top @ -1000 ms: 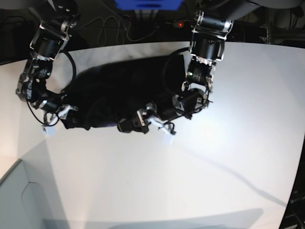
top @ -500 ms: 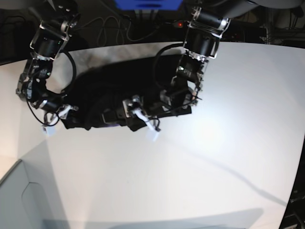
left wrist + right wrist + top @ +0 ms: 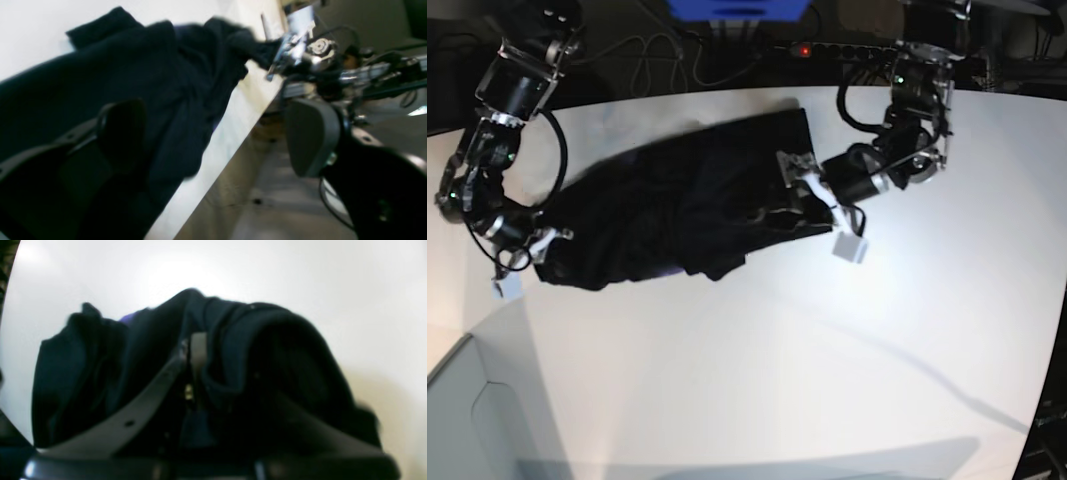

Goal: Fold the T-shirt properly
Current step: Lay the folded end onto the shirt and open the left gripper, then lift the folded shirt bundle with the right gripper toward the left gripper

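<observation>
The shirt [image 3: 677,215] is a soft, light, floppy heap across the back of the surface [image 3: 757,380]. Right tool [image 3: 532,250] is pinched on one end; left tool [image 3: 822,215] gapes wide, holding nothing. I'd grab a hem corner, since bunched cloth just slides

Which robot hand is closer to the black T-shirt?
Right. The right gripper is shut on the T-shirt at one end. The left gripper stands open at the opposite edge, holding nothing.
</observation>
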Available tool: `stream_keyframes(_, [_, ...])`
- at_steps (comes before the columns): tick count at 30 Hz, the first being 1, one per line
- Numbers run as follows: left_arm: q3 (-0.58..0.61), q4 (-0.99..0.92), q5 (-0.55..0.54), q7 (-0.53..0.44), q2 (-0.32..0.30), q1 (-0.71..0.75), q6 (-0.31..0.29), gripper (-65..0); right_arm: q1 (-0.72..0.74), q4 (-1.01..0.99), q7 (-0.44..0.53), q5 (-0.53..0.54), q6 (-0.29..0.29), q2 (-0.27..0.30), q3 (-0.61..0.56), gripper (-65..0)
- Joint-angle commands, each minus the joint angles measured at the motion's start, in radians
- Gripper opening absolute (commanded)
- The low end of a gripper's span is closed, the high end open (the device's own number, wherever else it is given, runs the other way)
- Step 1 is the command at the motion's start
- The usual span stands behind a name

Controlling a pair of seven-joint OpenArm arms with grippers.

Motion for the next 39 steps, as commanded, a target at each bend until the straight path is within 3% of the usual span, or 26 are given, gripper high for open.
stream_keyframes(1, [-0.018,0.061,-0.026,-0.007,-0.015,0.021,-0.013,-0.5,-0.003,0.059,0.001,0.021,0.013,-0.002,0.003,-61.0])
stream_keyframes(9, [-0.194,0.199,-0.021,0.004,-0.092,0.193,-0.013,-0.6,-0.125,0.358,-0.002,0.021,0.013,-0.057,0.001,-61.1])
stream_keyframes(16, [-0.206,0.222,0.203,0.004,-0.11,0.307,-0.013,-2.3,-0.185,0.474,-0.003,0.021,0.013,-0.065,0.0,-61.2])
stream_keyframes(18, [-0.206,0.224,0.296,0.001,-0.11,0.336,-0.013,-7.0,-0.204,0.513,-0.003,0.021,0.013,-0.065,0.0,-61.3])
stream_keyframes(23, [-0.208,0.222,0.522,-0.008,-0.096,0.371,-0.013,-26.8,-0.257,0.609,0.0,0.021,0.013,-0.077,-0.022,-61.3])
stream_keyframes(27, [-0.214,0.219,0.705,-0.008,-0.015,0.376,-0.008,-46.4,-0.283,0.628,0.006,0.021,0.013,-0.091,-0.08,-61.3])
stream_keyframes(31, [-0.275,0.218,0.814,-0.008,0.076,0.376,-0.005,-65.0,-0.284,0.63,0.006,0.021,0.013,-0.12,-0.122,-61.3])
stream_keyframes(35, [-0.418,0.212,0.926,-0.008,0.2,0.367,-0.005,-62.8,-0.292,0.636,0.006,0.021,0.013,-0.123,-0.177,-61.3])
stream_keyframes(39, [-0.476,0.212,1.104,-0.01,0.243,0.333,-0.005,-62.8,-0.301,0.636,0.006,0.021,0.013,-0.137,-0.221,-61.3])
